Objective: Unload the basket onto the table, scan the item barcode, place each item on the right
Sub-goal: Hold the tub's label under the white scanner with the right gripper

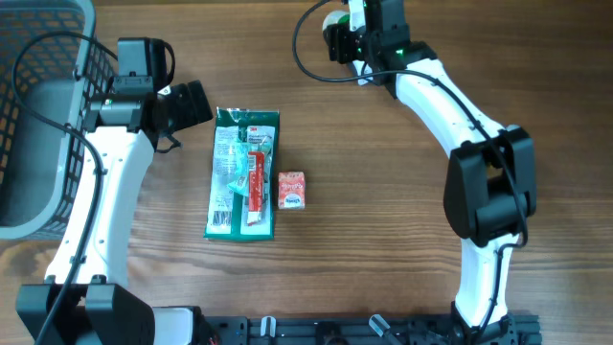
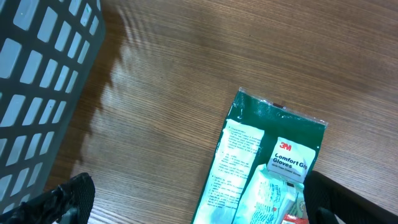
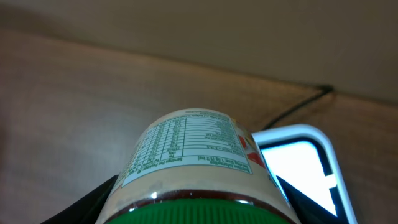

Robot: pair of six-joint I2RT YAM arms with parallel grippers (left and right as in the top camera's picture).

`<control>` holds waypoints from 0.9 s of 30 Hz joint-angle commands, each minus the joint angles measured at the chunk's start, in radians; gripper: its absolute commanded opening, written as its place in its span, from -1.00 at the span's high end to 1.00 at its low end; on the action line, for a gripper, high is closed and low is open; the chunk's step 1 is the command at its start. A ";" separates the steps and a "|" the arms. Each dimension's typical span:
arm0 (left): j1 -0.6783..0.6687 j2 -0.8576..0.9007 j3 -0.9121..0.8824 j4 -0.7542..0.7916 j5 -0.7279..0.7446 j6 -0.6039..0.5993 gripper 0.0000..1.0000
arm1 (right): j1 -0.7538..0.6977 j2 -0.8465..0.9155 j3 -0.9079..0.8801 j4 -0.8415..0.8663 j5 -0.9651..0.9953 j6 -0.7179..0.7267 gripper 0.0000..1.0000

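Grips a jar in the right end effector, closed partway around it, with dark fingers pressed on either side of the jar's body. Holds it at the far edge of the worktop, right of the middle, right beside a white-framed panel. Turns the green lid toward the wrist camera and the white printed label upward; shows a nutrition table there, the print too small to read. Puts the jar next to a rounded, white-framed panel that glows pale on the jar's right in the right wrist view; cannot tell whether touching. Shows a thin black cable running over the worktop beyond that panel.

Keeps nothing in the left end effector: spread wide, hovering over bare wood between the grey basket at the worktop's left edge and a green glove packet. Catches only the two dark fingertips in the bottom corners of the left wrist view, with the packet's near end between them.

Finds the packet lying flat near the middle of the worktop, with a small orange-pink box just beside its right edge.
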 commanded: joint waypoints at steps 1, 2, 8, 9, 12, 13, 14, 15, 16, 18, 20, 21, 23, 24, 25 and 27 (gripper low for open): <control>0.006 0.002 0.005 0.002 -0.005 -0.009 -1.00 | 0.000 0.033 0.019 0.110 0.051 0.033 0.77; 0.006 0.002 0.005 0.002 -0.005 -0.009 -1.00 | 0.000 0.044 0.019 0.139 0.058 0.031 0.78; 0.006 0.002 0.005 0.002 -0.005 -0.009 -1.00 | -0.008 0.090 0.019 0.231 0.137 0.029 0.91; 0.006 0.002 0.005 0.002 -0.005 -0.009 -1.00 | -0.010 0.093 0.019 0.238 0.146 0.029 0.91; 0.006 0.002 0.005 0.002 -0.005 -0.009 -1.00 | -0.016 0.110 0.019 0.260 0.148 -0.017 0.91; 0.006 0.002 0.005 0.002 -0.005 -0.009 -1.00 | -0.016 0.111 0.019 0.261 0.148 -0.047 0.91; 0.006 0.002 0.005 0.002 -0.005 -0.009 -1.00 | -0.016 0.113 0.019 0.264 0.148 -0.088 0.91; 0.006 0.002 0.005 0.002 -0.005 -0.009 -1.00 | -0.016 0.117 0.019 0.273 0.148 -0.126 0.91; 0.006 0.002 0.005 0.002 -0.005 -0.009 -1.00 | -0.016 0.117 0.019 0.278 0.148 -0.158 0.91; 0.006 0.002 0.005 0.002 -0.005 -0.009 -1.00 | -0.016 0.119 0.019 0.283 0.148 -0.219 0.91; 0.006 0.002 0.005 0.002 -0.005 -0.009 -1.00 | -0.017 0.119 0.019 0.283 0.152 -0.275 0.91; 0.006 0.002 0.005 0.002 -0.005 -0.009 -1.00 | -0.018 0.119 0.019 0.282 0.151 -0.283 0.91; 0.006 0.002 0.005 0.002 -0.005 -0.009 -1.00 | -0.018 0.119 0.019 0.277 0.151 -0.282 0.91; 0.006 0.002 0.005 0.002 -0.005 -0.009 -1.00 | -0.018 0.119 0.019 0.273 0.151 -0.282 0.91; 0.006 0.002 0.005 0.002 -0.005 -0.009 -1.00 | -0.018 0.120 0.019 0.269 0.151 -0.282 0.91; 0.006 0.002 0.005 0.002 -0.005 -0.009 -1.00 | -0.018 0.120 0.019 0.251 0.152 -0.283 0.91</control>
